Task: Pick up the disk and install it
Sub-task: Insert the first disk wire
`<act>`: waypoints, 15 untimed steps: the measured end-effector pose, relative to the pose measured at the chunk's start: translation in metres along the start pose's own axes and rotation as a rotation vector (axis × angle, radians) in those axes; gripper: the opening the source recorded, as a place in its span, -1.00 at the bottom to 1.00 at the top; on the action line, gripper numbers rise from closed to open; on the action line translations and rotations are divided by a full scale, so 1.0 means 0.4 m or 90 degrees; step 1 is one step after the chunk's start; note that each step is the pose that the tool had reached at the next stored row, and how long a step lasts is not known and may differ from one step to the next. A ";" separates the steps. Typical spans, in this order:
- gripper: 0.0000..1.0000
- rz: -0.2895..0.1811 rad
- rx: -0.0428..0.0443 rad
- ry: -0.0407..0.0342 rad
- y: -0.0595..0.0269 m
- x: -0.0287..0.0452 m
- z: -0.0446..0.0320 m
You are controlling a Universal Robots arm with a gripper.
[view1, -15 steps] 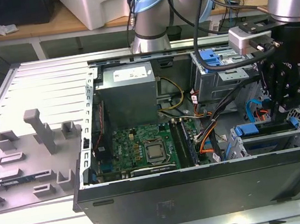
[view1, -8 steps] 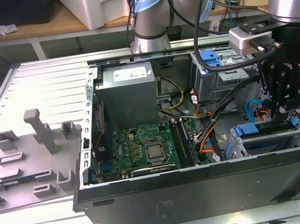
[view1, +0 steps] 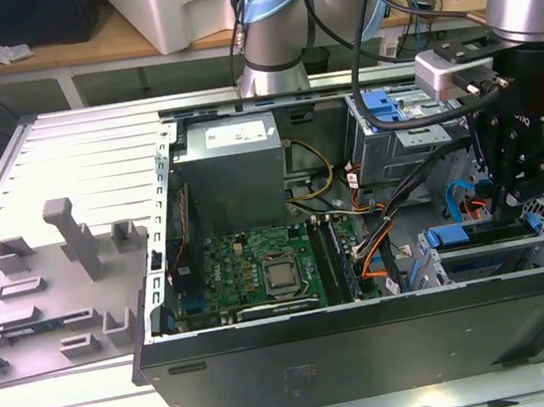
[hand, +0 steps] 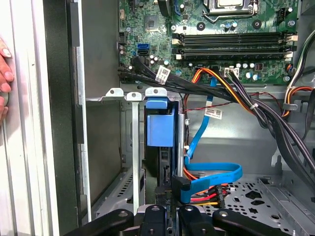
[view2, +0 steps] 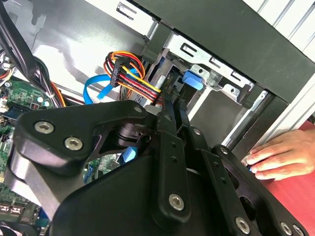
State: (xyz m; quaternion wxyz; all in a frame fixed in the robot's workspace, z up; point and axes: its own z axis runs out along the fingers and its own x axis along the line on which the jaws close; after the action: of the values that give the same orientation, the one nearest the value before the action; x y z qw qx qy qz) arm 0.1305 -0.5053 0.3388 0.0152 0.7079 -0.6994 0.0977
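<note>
Gripper (hand: 170, 210) sits low in the corner of the open computer case (view1: 372, 351), its fingers drawn narrow and, by the look of it, pinching the near edge of the disk (hand: 160, 125). That disk stands edge-on in a slot of the drive cage (hand: 114, 92), blue carrier strip showing. It's held by its thin end, I'd judge, so it lines up straight with the cage guides.
</note>
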 end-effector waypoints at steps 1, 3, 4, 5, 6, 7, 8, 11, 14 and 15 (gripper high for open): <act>-0.66 0.000 0.0000 0.0000 0.000 0.000 0.000; -0.66 0.000 0.0000 0.0000 0.000 0.000 0.000; -0.66 0.000 0.0000 0.0000 0.000 0.000 0.001; -0.66 0.000 0.0000 -0.0001 0.000 0.000 0.001; -0.66 0.000 0.0000 0.0000 0.000 0.000 0.001; -0.66 0.000 0.0000 0.0000 0.000 0.000 0.001; -0.66 0.000 0.0000 0.0000 0.000 0.000 0.001; -0.66 0.000 0.0000 0.0000 0.000 0.000 0.001; -0.66 0.000 0.0000 0.0000 0.000 0.000 0.001; -0.66 0.000 0.0000 0.0000 0.000 0.000 0.001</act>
State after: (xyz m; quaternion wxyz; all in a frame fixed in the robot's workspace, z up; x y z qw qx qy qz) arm 0.1305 -0.5053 0.3384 0.0152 0.7079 -0.6994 0.0977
